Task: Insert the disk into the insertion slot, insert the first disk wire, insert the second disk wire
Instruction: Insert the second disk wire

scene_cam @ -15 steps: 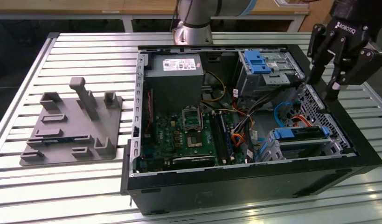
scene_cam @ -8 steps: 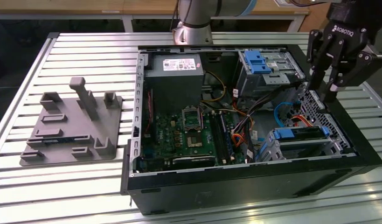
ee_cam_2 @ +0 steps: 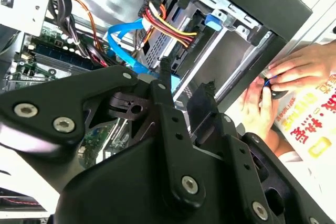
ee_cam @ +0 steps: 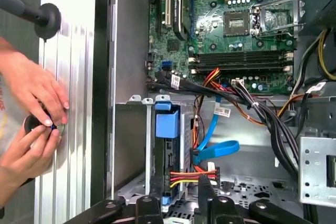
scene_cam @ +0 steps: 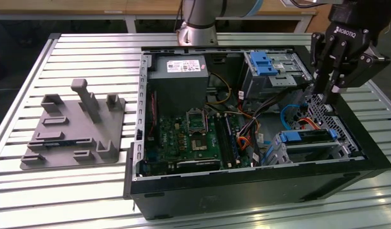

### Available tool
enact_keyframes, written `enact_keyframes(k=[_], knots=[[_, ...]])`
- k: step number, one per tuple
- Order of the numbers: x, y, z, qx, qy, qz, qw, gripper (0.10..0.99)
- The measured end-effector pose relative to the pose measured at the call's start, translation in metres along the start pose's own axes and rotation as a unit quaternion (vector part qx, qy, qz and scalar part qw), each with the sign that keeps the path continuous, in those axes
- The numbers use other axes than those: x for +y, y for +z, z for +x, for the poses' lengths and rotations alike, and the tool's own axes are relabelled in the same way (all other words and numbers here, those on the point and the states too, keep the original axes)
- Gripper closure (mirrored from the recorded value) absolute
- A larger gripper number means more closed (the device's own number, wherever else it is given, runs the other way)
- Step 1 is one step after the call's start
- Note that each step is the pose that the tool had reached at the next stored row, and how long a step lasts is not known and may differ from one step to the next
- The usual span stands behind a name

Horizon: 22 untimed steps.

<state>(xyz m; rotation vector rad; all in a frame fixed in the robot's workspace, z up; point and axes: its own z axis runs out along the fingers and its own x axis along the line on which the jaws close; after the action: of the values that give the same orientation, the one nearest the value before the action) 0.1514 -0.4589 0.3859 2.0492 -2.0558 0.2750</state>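
gripper (ee_cam: 178, 196) jaws spread, empty | blue flat cable (ee_cam: 218, 149): light, floppy | likely best pinched at stiff plug end

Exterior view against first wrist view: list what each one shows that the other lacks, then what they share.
Exterior view: the grey plastic fixture plate with upright pegs lying beside the open black computer case, and the grey boxy power supply inside that case.
First wrist view: a person's hands pinching a small dark object outside the case wall.
Shared: the slatted metal table, the green motherboard, the thin bright blue cable and the red-orange wire bundle.
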Motion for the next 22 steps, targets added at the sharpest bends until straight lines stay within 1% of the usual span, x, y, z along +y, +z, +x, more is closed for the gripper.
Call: enact_keyframes(k=[5,8,11,13,16,22], knots=[[0.0089,0.0015,-0.0033,0.0003,-0.003,0.001,1.0,0.682],[0.0125,0.004,-0.0046,0.0011,-0.006,0.0019,1.0,0.682],[0.0142,0.006,-0.0069,0.0051,-0.01,0.0032,0.9999,0.682],[0.0157,0.0087,-0.0106,0.0074,-0.016,0.0049,0.9998,0.682],[0.0164,0.0128,-0.0125,0.0078,-0.02,0.0065,0.9997,0.682],[0.0163,0.0205,-0.0148,0.0101,-0.023,0.0071,0.9997,0.682]])
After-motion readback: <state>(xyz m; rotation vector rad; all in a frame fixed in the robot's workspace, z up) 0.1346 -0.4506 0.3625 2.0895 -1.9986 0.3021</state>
